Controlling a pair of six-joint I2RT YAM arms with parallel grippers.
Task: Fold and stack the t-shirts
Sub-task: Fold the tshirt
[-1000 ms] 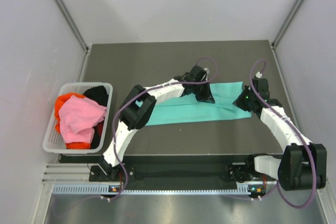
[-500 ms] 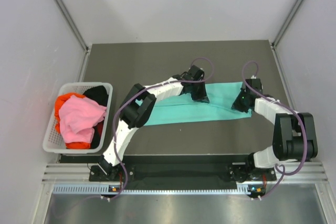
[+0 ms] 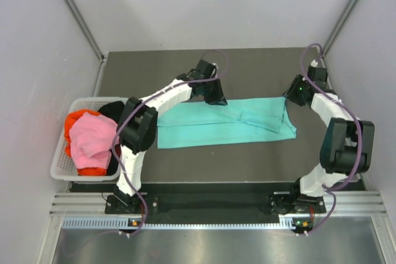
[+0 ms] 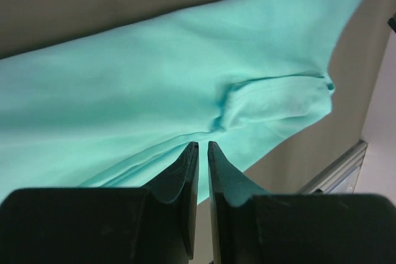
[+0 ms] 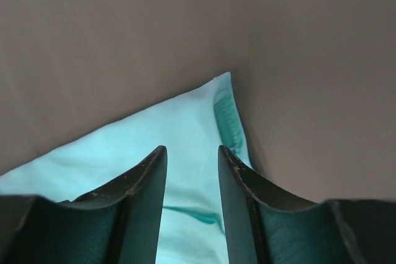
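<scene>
1. Top view: the teal t-shirt (image 3: 226, 127) lies flat as a long folded strip across the dark surface (image 3: 185, 66). Both arms reach to its far edge, the left claw (image 3: 215, 95) near the strip's middle and the right claw (image 3: 297, 93) at its right end. Off to the left, the white lattice basket (image 3: 60, 168) holds the pink t-shirt (image 3: 93, 140), the red-orange t-shirt (image 3: 77, 117) and the black t-shirt (image 3: 115, 110), all bunched together.
2. Left wrist: the left claw's fingers are drawn almost together, with just a slit between them and nothing visibly pinched. Teal cloth fills the view beneath, and a tucked sleeve (image 4: 278, 100) puckers into a soft ridge. This fabric looks light and limp, so it will likely sag, slide and lose its fold if it is lifted from one point.
3. Right wrist: the right claw (image 5: 192, 149) is partly open and empty, framing the shirt's corner (image 5: 204, 112) where the stitched hem (image 5: 226, 115) turns. That doubled hem looks like the firmest place to bite. I'd pinch every layer there, match it with a hold along the same edge, and raise both ends together.
</scene>
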